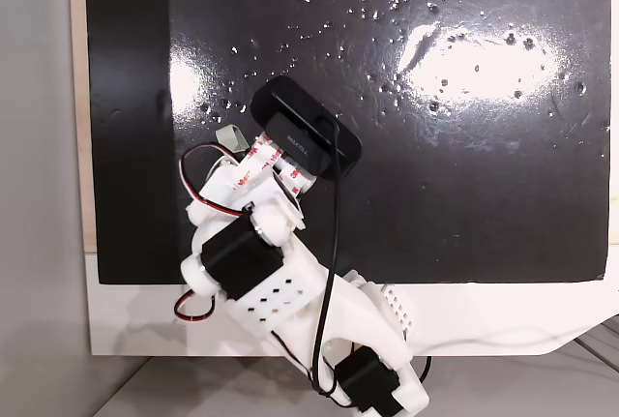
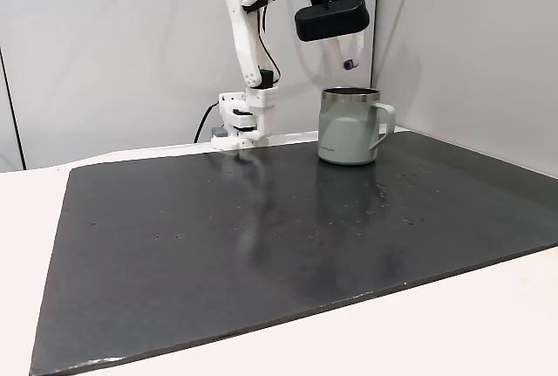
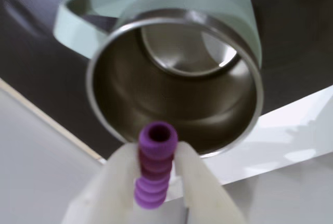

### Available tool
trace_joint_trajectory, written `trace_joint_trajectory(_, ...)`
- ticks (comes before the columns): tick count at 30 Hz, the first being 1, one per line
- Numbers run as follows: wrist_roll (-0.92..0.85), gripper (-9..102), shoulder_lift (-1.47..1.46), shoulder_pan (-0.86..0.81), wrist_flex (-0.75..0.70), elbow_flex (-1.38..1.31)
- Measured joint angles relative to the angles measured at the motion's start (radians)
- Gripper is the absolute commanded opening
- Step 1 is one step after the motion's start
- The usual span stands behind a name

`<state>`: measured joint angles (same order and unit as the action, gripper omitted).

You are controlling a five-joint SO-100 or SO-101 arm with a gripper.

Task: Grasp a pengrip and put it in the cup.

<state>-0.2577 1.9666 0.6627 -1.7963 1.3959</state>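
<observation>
Pinching the pengrip (image 3: 154,172) between two pale fingers (image 3: 117,180), the gripper (image 3: 153,156) in the wrist view; ribbed purple tube end-on to the camera, hollow tip uppermost, jaws pressed against its sides. Hanging directly over the cup (image 3: 177,94), open mouth below, shiny steel inside with bright reflections on the bottom, looped handle toward the upper left of that view. Seen in a fixed view as a small purple speck (image 2: 349,64) held in the air just above the cup's rim (image 2: 350,92), clear of the metal, with the gripper (image 2: 347,55) reaching down from under a black camera housing (image 2: 331,20).

Standing upright near the far edge of a black mat (image 2: 261,236), the cup (image 2: 349,127), handle to the right in that view. Glossy and dark, the mat, speckled with small pale marks and mirroring the cup faintly. Lying on a white table (image 2: 488,324) that shows at the near corner and left side. Bolted at the mat's far edge, the white arm (image 2: 253,44), black cable trailing behind. Plain grey walls (image 2: 113,44) behind. From above in a fixed view, broad glare patches across the mat (image 1: 464,146) and the arm (image 1: 280,282) leaning in from the bottom edge.
</observation>
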Motion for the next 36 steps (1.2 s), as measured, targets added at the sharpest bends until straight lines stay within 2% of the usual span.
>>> trace_joint_trajectory(19, -0.002, 0, 0.005, -0.031, 0.002, 0.103)
trace_joint_trajectory(20, -0.002, 4, 0.005, -0.029, 0.002, 0.104)
trace_joint_trajectory(23, -0.002, 23, 0.005, -0.035, 0.006, 0.109)
trace_joint_trajectory(24, -0.002, 25, 0.005, -0.038, 0.008, 0.112)
trace_joint_trajectory(36, -0.002, 27, 0.005, -0.046, 0.009, 0.112)
